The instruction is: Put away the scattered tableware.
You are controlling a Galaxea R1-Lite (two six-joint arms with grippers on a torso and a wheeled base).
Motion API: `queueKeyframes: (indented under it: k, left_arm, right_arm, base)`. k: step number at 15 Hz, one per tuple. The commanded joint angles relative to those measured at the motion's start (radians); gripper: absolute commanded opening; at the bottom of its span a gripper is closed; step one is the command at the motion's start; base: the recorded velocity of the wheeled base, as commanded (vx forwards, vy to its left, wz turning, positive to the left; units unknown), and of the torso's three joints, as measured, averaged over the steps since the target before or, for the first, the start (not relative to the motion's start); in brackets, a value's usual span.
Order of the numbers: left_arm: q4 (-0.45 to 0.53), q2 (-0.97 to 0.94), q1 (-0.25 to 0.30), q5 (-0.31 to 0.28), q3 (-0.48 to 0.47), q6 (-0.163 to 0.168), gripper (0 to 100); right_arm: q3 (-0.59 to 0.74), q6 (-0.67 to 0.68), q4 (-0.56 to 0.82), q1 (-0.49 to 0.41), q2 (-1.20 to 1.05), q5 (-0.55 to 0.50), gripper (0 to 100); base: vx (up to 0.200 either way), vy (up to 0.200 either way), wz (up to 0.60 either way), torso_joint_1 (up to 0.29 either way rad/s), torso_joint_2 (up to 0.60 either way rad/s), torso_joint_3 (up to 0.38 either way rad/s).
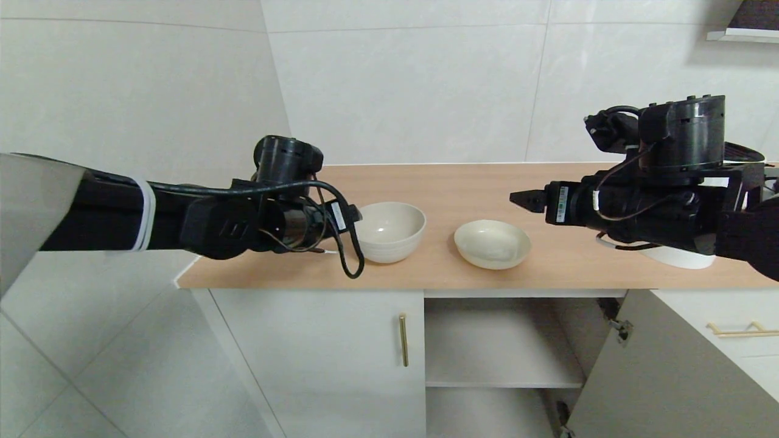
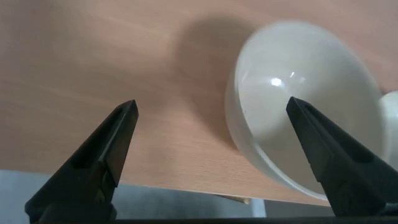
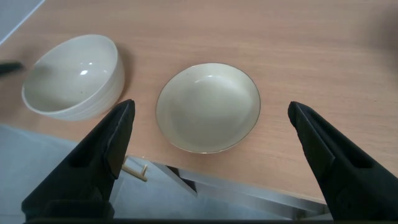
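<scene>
Bright, even light is spread across the white wall tiles [image 1: 401, 79], and no harsh glare is thrown anywhere. A small glint is caught inside the deep bowl [image 1: 389, 231], and in the left wrist view a soft grey shadow is cast beside it on the wooden countertop [image 1: 462, 188]. A thin shadow is drawn around the shallow dish [image 1: 492, 243], while the open cabinet [image 1: 499, 340] below is left in dimmer shade.

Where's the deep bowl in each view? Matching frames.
Head: deep bowl centre-left on the counter, left of the shallow dish.
Left wrist: bowl by the counter's front edge, behind a finger of the left gripper.
Right wrist: bowl beside the shallow dish, near that edge.
Shared landmark: counter's front edge.
</scene>
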Motion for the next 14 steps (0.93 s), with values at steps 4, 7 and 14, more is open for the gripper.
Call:
queueKeyframes:
  k: [4,7,14]
  left_arm:
    - [-0.01,0.041,-0.008,-0.006,-0.001,0.0,100]
    - [-0.011,0.04,-0.023,-0.007,-0.001,0.002,0]
    - [-0.013,0.014,-0.032,-0.006,0.006,-0.001,0]
  right_arm:
    - [0.003,0.0,0.0,0.002,-0.005,0.006,100]
    - [0.003,0.0,0.0,0.002,-0.005,0.006,100]
    - [0.003,0.0,0.001,0.002,-0.011,0.006,100]
  base:
    - [0.0,0.0,0.0,0.0,0.0,0.0]
    - [0.0,0.0,0.0,0.0,0.0,0.0]
    - [0.0,0.0,0.0,0.0,0.0,0.0]
